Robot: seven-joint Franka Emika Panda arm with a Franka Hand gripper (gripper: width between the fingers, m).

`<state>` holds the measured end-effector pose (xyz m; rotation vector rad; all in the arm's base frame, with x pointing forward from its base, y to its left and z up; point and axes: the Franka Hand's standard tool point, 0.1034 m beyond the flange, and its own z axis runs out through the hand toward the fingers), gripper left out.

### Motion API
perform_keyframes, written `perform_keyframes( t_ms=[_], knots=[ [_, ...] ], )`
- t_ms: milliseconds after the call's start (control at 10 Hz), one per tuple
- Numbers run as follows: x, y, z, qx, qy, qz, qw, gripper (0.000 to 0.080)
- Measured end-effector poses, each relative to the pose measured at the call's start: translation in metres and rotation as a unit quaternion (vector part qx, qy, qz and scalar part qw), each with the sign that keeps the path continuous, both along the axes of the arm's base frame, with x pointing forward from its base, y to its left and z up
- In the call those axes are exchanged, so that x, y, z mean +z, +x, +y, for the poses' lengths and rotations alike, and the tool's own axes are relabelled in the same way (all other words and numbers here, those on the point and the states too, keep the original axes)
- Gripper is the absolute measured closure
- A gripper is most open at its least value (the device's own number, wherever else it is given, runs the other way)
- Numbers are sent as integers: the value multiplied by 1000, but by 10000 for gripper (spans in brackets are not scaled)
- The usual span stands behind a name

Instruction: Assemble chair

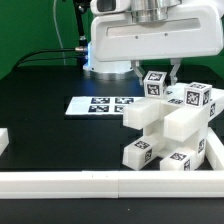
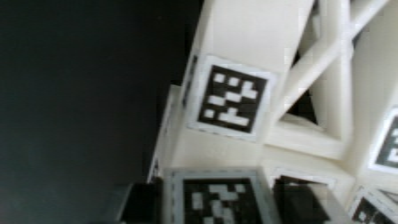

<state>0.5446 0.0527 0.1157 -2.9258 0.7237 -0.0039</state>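
Note:
The chair's white pieces stand stacked together at the exterior view's right, against the front rail, with black-and-white tags on several faces. My gripper is down over the top of the stack. Its fingers stand on either side of a small tagged square block. In the wrist view the gripper has this tagged block between the two dark fingers, which are closing on its sides. Just beyond it are a tagged slab and the X-braced panel.
The marker board lies flat on the black table at the exterior view's middle. A long plain white border rail runs along the front, with a short piece at the left. The robot's white base and cables are behind.

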Motion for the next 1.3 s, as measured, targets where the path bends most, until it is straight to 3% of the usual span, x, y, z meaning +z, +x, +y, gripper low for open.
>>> perform_keyframes(
  t_ms=[300,600,900,1100,1200,1300],
  knots=[
    [0,1,0,-112,6,6,994,519],
    [0,3,3,-237,18,14,971,518],
    [0,4,3,-238,20,13,971,518],
    [0,4,3,-215,18,10,976,266],
    [0,3,4,-213,18,12,977,176],
    [3,5,3,-168,15,10,986,176]
  ],
)
